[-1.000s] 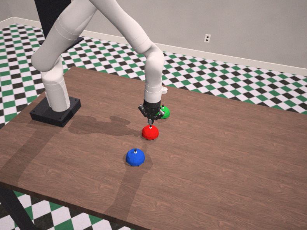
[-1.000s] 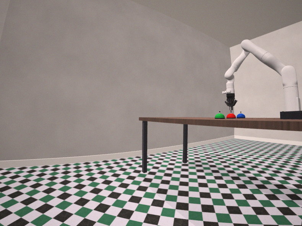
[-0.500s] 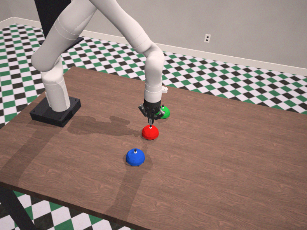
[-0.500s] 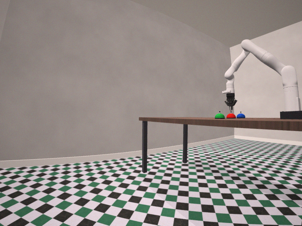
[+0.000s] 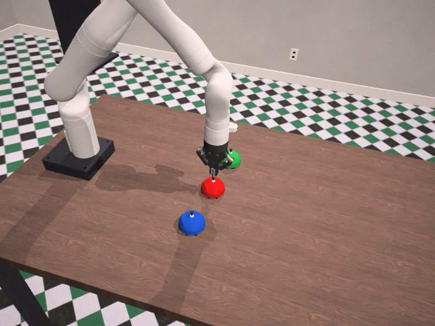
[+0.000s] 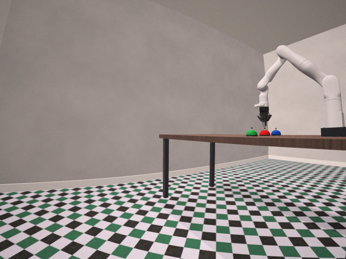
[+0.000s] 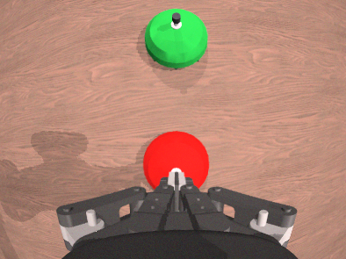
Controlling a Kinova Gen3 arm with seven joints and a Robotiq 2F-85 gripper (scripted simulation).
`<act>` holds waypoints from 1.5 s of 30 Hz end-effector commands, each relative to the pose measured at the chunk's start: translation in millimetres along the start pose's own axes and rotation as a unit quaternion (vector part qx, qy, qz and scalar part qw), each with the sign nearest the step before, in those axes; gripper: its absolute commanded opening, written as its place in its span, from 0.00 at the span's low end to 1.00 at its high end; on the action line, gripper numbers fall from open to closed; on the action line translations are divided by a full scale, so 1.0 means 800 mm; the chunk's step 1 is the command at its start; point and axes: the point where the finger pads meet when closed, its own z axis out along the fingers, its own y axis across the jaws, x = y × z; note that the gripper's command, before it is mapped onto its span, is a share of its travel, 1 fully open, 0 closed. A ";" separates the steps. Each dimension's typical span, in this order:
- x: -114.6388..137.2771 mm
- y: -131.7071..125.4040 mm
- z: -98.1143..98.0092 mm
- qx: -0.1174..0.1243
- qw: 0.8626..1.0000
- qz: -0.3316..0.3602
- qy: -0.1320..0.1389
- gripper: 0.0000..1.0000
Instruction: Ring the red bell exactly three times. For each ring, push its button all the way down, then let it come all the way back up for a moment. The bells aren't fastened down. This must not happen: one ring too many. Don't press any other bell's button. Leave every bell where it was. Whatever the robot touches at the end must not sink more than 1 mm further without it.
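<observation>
The closed gripper [image 5: 213, 174] hangs straight over the red bell [image 5: 212, 188], its tips at the bell's top. The green bell [image 5: 232, 158] stands just behind the fingers, near them, and the blue bell [image 5: 191, 222] stands apart in front. To either side of this row the table [image 5: 326, 232] lies open.

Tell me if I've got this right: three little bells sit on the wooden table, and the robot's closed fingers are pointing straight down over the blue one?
Not quite. The closed fingers point straight down over the red bell, not the blue bell, which stands apart with its button uncovered. The top view shows it. The green bell makes three on the wooden table.
</observation>
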 end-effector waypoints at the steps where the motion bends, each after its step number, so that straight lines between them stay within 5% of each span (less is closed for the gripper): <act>1: 0.000 0.001 -0.001 -0.001 1.000 0.000 0.000 0.00; 45: 0.000 0.001 0.009 -0.001 1.000 0.000 0.000 0.00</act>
